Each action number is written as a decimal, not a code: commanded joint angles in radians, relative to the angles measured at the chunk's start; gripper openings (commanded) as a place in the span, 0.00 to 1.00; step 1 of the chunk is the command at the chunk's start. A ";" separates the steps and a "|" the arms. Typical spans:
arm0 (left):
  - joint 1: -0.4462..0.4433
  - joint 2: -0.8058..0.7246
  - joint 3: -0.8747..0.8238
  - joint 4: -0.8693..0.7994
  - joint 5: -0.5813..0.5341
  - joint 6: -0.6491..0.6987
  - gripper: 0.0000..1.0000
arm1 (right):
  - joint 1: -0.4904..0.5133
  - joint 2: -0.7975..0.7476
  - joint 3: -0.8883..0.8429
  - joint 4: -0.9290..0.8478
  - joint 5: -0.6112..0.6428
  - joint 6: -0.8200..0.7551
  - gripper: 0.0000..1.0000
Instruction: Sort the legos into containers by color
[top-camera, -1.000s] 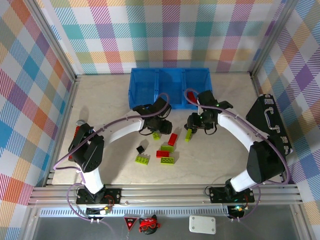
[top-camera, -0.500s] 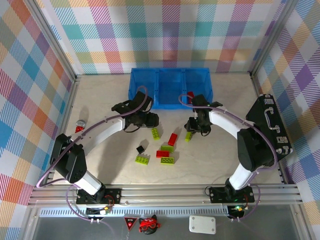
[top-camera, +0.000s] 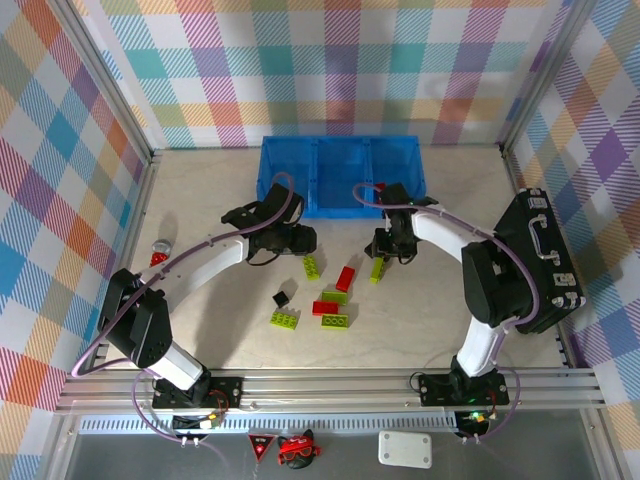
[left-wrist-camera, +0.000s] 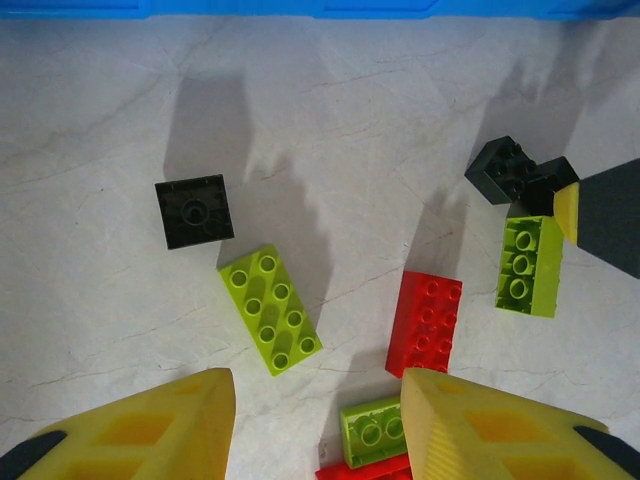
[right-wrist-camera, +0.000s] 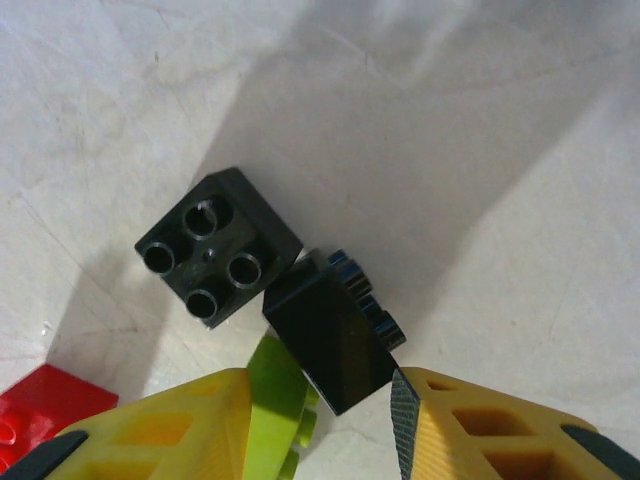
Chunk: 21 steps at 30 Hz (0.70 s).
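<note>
**Glossy plastic on a matt, veined surface**

The legos (left-wrist-camera: 269, 308) are hard moulded plastic, smooth with a soft sheen. A black one (right-wrist-camera: 218, 247) catches glossy highlights on its studs. The surface (left-wrist-camera: 330, 130) looks matt, pale and stone-veined. The containers (top-camera: 316, 170) are shiny bright blue plastic. The right gripper (right-wrist-camera: 320, 375) has fingers (right-wrist-camera: 480, 430) of matt yellow plastic. The frame rails (top-camera: 330, 385) are brushed metal, and the walls (top-camera: 340, 60) carry a plaid print.

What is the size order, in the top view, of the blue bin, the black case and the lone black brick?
1. blue bin
2. black case
3. lone black brick, far smaller than both
</note>
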<state>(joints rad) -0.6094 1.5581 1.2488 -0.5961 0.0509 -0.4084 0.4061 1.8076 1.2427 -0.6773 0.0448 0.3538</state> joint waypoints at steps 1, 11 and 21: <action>0.011 -0.006 0.000 0.016 -0.002 -0.016 0.47 | -0.003 0.012 0.039 -0.028 0.005 -0.033 0.43; 0.014 0.026 0.039 0.006 0.012 -0.004 0.47 | -0.015 0.043 0.100 -0.056 0.031 -0.070 0.43; 0.019 0.034 0.040 0.006 0.014 -0.003 0.47 | -0.028 0.081 0.101 -0.054 -0.069 -0.088 0.45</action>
<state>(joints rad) -0.6048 1.5826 1.2667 -0.5926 0.0547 -0.4076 0.3847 1.8835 1.3293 -0.7013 0.0181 0.2905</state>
